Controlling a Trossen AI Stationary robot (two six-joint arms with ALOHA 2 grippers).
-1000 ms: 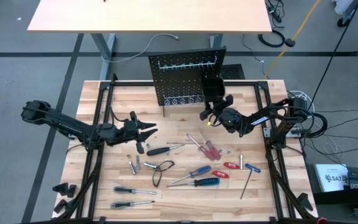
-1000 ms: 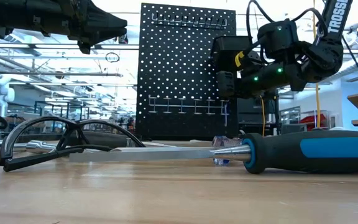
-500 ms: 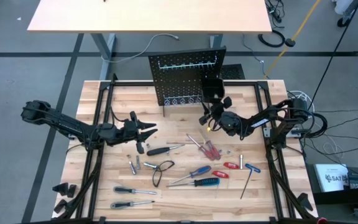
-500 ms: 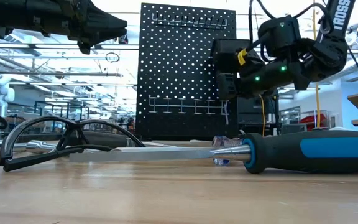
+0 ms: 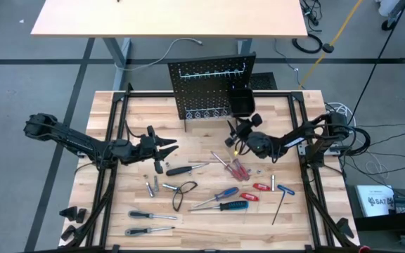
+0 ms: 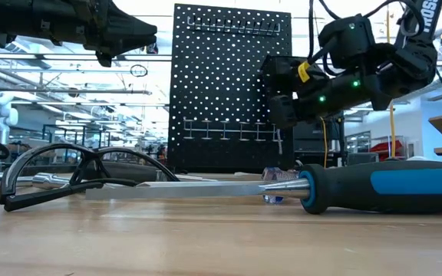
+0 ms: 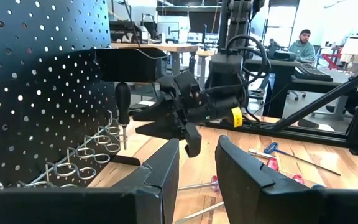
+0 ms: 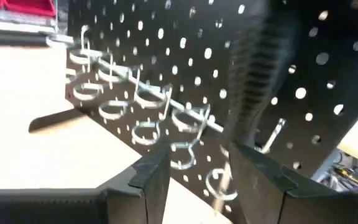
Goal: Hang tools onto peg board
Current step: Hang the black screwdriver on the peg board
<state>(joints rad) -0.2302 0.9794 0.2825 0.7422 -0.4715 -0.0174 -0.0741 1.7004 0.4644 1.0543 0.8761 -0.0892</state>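
The black peg board [image 5: 209,91] stands upright at the table's far side, with a row of ring hooks [image 8: 145,109] and a small black bin [image 5: 240,102]. A black-handled screwdriver [image 7: 123,104] hangs upright by the ring nearest the bin; in the right wrist view its ribbed handle [image 8: 250,87] is blurred. My right gripper [image 5: 230,133] is open just in front of it, pointing at the board and touching nothing. My left gripper [image 5: 169,151] waits open at mid-left with nothing between its fingers. The other tools lie spread on the tabletop.
Between the arms lie a black-handled screwdriver [image 5: 178,169], red screwdrivers [image 5: 238,169], blue-handled ones [image 5: 230,205], a black loop [image 5: 181,193], silver bits [image 5: 151,186], a hex key [image 5: 280,207] and two screwdrivers near the front edge [image 5: 150,216]. A person sits in the room beyond.
My right gripper has drawn back a little from the peg board toward the table's near edge and rolled slightly about its pointing line. Its finger gap looks the same. The hanging screwdriver and the tools on the table have stayed where they were.
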